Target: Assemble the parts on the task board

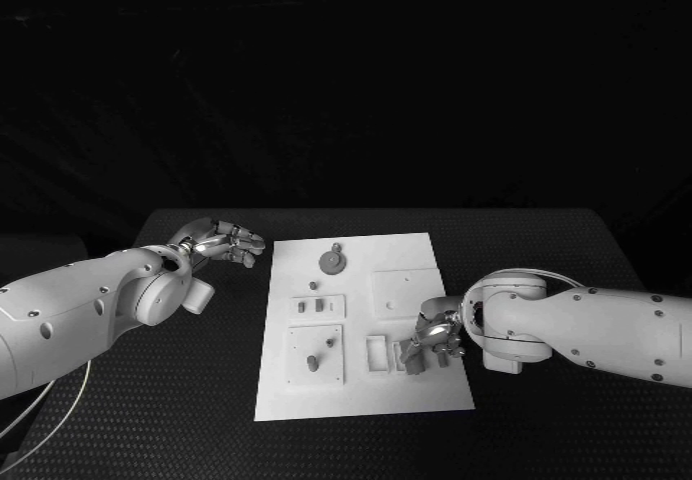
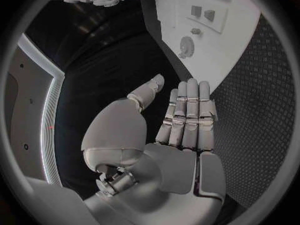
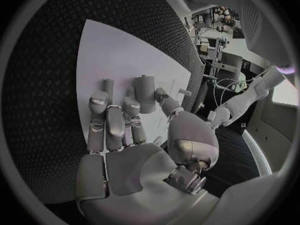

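White board (image 1: 368,395) lies flat in the middle of the black worktop (image 1: 577,250), long side running away from the robot. A round part (image 1: 332,261) sits on its far end, small parts (image 1: 319,305) stand in a recessed plate near the middle, and a peg (image 1: 313,362) stands in a plate at the near left.

Left hand (image 1: 221,244) hangs over the worktop just beside the board's far left corner, apart from it. The left wrist view shows its fingers (image 2: 187,116) straight and side by side, thumb apart, holding nothing.

Right hand (image 1: 436,335) is over the board's near right area, above the parts (image 1: 405,356) lying there. In the right wrist view its fingers (image 3: 114,120) reach toward 2 upright pieces (image 3: 145,92). Whether it has hold of any part cannot be told.
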You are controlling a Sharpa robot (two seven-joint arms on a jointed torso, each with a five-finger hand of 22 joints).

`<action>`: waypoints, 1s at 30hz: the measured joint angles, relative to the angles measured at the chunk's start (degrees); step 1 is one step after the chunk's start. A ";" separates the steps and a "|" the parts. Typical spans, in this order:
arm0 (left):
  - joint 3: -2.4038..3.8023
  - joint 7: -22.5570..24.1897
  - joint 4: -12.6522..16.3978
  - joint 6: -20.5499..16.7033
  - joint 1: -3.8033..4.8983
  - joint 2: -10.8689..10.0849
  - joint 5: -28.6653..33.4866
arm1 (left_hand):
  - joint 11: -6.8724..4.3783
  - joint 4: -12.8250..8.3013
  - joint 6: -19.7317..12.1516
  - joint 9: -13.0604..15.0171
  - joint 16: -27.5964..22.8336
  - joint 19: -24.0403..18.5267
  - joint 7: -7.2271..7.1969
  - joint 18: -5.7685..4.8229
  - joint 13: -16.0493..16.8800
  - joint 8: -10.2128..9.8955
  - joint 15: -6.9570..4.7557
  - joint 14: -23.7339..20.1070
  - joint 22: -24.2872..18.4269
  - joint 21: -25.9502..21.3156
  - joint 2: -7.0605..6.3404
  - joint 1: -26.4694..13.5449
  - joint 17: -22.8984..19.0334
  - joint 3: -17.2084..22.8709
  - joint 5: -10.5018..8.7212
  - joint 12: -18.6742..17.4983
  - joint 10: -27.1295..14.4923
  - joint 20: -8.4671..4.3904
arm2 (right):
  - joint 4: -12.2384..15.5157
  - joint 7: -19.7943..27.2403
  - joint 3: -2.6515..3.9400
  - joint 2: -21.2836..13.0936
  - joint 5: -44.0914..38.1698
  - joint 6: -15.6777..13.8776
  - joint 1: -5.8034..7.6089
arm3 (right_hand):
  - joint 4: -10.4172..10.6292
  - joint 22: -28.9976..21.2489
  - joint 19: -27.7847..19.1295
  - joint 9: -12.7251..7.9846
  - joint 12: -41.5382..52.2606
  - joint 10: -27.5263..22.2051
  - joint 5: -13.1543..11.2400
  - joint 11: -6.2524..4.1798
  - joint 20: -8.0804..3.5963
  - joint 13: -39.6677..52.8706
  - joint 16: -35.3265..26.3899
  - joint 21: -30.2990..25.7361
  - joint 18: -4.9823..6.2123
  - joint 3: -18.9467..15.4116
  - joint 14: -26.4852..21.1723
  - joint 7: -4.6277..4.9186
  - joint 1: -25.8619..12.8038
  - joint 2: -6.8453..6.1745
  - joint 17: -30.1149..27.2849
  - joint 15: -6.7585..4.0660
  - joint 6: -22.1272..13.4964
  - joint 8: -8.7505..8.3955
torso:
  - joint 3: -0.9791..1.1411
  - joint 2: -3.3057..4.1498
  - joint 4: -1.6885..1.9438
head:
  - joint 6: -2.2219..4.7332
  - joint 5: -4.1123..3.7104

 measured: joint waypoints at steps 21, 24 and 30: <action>0.00 -0.08 0.04 0.02 0.00 0.08 0.01 | 0.00 0.00 0.00 0.00 0.00 0.00 0.00 -0.01 0.01 0.00 0.00 0.00 0.05 0.00 0.00 0.00 0.12 0.00 0.00 0.00 0.00 0.00 | 1.40 -0.14 -0.19 2.83 6.50 -1.81 3.42 | 1.06 0.00 0.02 -0.27 -0.02 0.53 -0.01 -0.49 0.04 -0.43 0.00 0.00 0.00 -0.26 0.20 -0.62 -0.69 1.13 0.46 0.20 0.63 -0.10 | -0.07 0.02 0.05 | -0.03 0.18; 0.00 -0.09 0.09 0.02 0.00 0.05 0.01 | 0.00 0.00 0.00 0.00 -0.22 0.00 0.00 0.00 0.01 0.00 0.00 0.00 0.04 0.00 0.00 0.00 0.13 0.00 0.00 0.00 0.00 0.00 | 0.49 -0.28 -0.20 4.29 7.10 -1.81 3.28 | 1.06 0.00 0.02 -0.34 -0.02 0.54 -0.01 -0.48 0.04 -0.43 0.00 0.00 0.00 -0.26 0.20 -0.62 -0.69 1.13 0.45 0.20 0.62 -0.10 | -0.07 0.02 0.06 | -0.14 0.21; 0.00 -0.11 0.16 0.02 0.00 0.04 0.02 | 0.00 0.00 0.00 0.00 -0.22 0.00 0.00 0.00 0.01 0.00 0.00 0.00 0.04 0.00 0.00 0.00 0.18 0.00 0.00 0.00 0.00 0.00 | -0.39 -0.64 -0.28 5.61 7.76 -1.78 2.37 | 1.41 0.00 0.02 -0.39 -0.02 0.55 -0.06 -0.47 0.05 -0.43 0.00 0.01 0.00 -0.22 0.20 -0.62 -0.69 1.13 0.42 0.20 0.62 -0.11 | -0.07 0.03 0.06 | -0.41 0.36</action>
